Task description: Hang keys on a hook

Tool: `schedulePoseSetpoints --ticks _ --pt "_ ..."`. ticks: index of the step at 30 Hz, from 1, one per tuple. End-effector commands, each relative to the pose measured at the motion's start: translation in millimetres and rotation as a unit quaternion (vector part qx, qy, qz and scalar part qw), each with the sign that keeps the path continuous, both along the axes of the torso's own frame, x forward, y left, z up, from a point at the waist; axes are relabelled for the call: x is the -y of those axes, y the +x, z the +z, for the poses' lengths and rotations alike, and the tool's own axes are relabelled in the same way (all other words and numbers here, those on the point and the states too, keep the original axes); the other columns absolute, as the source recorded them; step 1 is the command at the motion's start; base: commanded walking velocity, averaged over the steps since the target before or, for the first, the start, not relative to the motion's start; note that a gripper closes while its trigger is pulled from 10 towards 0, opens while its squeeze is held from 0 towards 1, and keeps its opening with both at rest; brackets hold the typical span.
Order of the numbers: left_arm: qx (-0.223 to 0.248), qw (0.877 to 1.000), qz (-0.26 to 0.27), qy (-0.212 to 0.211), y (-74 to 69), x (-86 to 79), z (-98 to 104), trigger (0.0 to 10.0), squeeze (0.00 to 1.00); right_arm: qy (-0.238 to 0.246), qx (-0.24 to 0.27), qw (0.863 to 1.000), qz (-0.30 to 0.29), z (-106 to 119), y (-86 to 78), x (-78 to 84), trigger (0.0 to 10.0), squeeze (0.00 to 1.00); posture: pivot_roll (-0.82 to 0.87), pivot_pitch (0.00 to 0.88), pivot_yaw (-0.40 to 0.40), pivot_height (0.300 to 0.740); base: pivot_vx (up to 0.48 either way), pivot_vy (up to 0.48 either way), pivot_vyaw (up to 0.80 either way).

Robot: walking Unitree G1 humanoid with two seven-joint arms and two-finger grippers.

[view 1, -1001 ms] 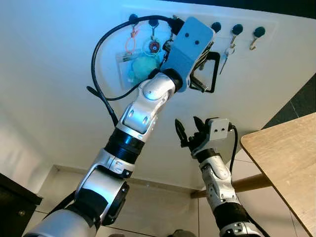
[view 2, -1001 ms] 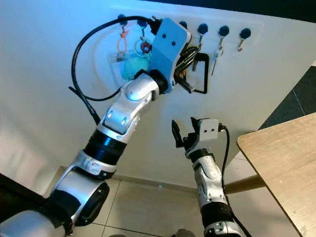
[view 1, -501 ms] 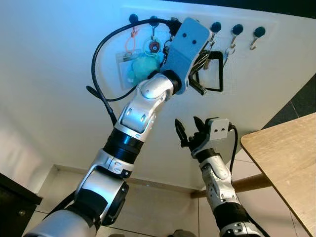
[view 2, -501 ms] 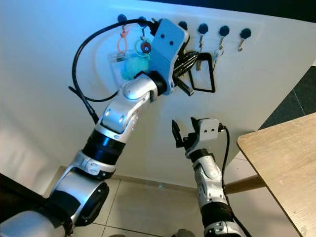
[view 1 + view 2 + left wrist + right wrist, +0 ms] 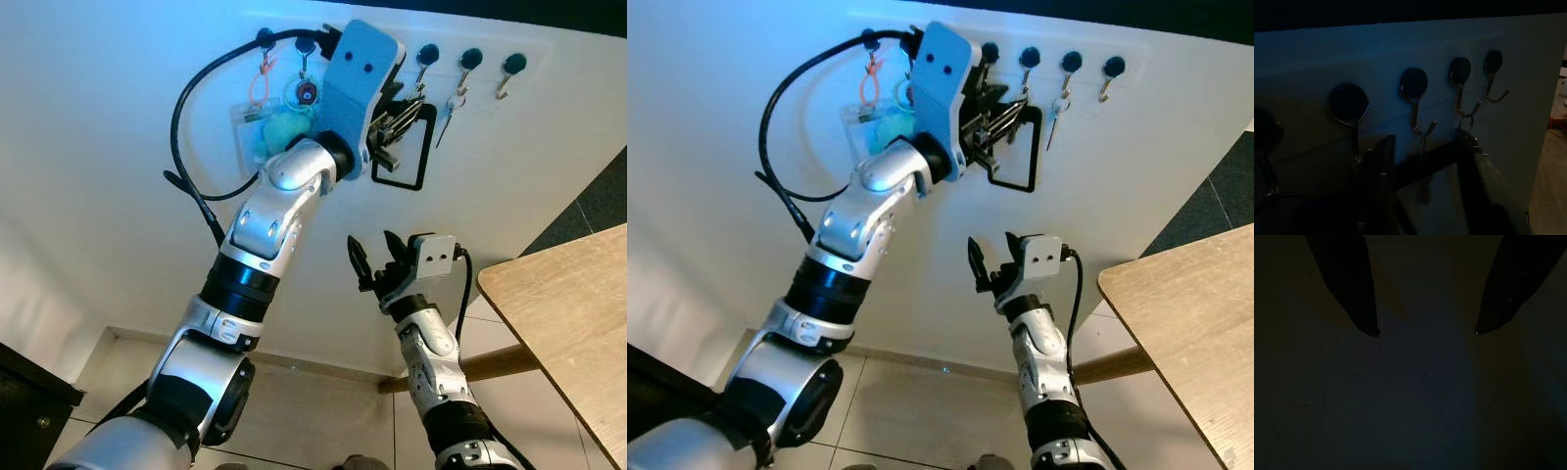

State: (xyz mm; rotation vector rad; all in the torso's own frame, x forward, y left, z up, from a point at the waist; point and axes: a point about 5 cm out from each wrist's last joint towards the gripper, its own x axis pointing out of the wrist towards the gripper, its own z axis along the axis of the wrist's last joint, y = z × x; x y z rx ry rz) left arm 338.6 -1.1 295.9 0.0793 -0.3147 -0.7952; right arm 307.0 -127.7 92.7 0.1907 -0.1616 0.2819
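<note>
White wall (image 5: 118, 147) carries a row of hooks (image 5: 471, 61). Against that row, the left claw (image 5: 392, 122) is open around a black key ring (image 5: 411, 147) with keys; its fingers are partly hidden behind the blue wrist housing. Well below the hooks, the right claw (image 5: 377, 264) is spread, holding nothing.

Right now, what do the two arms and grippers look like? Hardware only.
Both arms are silver shells with black joint rings. The left arm ends in a light blue wrist housing with two dark screw holes, and a black cable loops from it. The right gripper has two long black fingers, a grey camera block and a black cable.
</note>
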Motion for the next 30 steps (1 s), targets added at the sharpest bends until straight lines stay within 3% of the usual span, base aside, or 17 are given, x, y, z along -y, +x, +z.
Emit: schedulePoseSetpoints --ticks 1,4,5,7,8,13,21,22,25,29,30 --pt "-0.002 1.0 -0.01 -0.005 -2.8 3.5 1.9 10.0 1.0 0.004 0.001 1.0 0.001 0.2 -1.8 0.6 10.0 0.0 0.09 0.064 -0.04 0.74 0.0 0.0 0.0" --pt "-0.005 1.0 -0.014 -0.009 -3.5 3.4 2.5 10.0 1.0 0.004 0.002 1.0 0.001 0.3 -1.8 0.6 10.0 0.0 0.09 0.064 -0.041 0.74 0.0 0.0 0.0" --pt "-0.01 1.0 -0.022 -0.018 -4.6 3.4 3.7 10.0 0.34 0.005 0.002 1.0 0.001 0.4 -2.0 0.3 10.0 0.0 0.09 0.064 -0.042 0.74 0.0 0.0 0.0" --pt "-0.013 0.999 -0.029 -0.025 -5.4 3.4 4.5 10.0 0.34 0.005 0.003 1.0 0.002 0.5 -2.1 0.0 10.0 0.0 0.09 0.064 -0.042 0.74 0.0 0.0 0.0" --pt "-0.022 0.998 -0.05 -0.045 -7.9 3.5 6.7 10.0 0.0 0.005 0.003 1.0 0.002 0.5 -2.2 -0.3 10.0 0.0 0.09 0.065 -0.04 0.74 0.0 0.0 0.0" --pt "-0.022 0.987 -0.121 -0.105 -17.7 -1.4 20.5 10.0 0.0 0.007 0.003 1.0 0.003 0.3 -2.5 -0.4 10.0 0.0 0.09 0.068 -0.042 0.74 0.0 0.0 0.0" --pt "0.004 0.975 -0.18 -0.133 -25.8 -10.2 31.4 10.0 0.0 0.007 0.002 1.0 0.004 -0.4 -3.3 -0.4 10.0 0.0 0.09 0.07 -0.043 0.74 0.0 0.0 0.0" --pt "-0.003 0.955 -0.233 -0.184 -34.1 -20.3 39.8 10.0 0.0 0.007 0.001 1.0 0.006 -0.9 -3.5 -1.1 10.0 0.0 0.09 0.072 -0.047 0.74 0.0 0.0 0.0" --pt "-0.015 0.917 -0.325 -0.231 -48.4 -38.8 41.4 10.0 0.0 0.005 -0.003 1.0 0.009 -2.5 -3.6 -2.1 10.0 0.0 0.09 0.072 -0.047 0.74 0.0 0.0 0.0" --pt "-0.006 0.906 -0.374 -0.199 -59.8 -56.5 25.2 10.0 0.0 0.001 -0.017 1.0 0.013 -7.4 -4.7 -2.7 10.0 0.0 0.08 0.078 -0.039 0.74 0.0 0.0 0.0" --pt "-0.012 0.911 -0.382 -0.156 -63.6 -67.8 8.7 10.0 0.0 -0.002 -0.029 0.999 0.017 -12.4 -6.3 -2.6 10.0 0.0 0.08 0.078 -0.037 0.74 0.0 0.0 0.0"
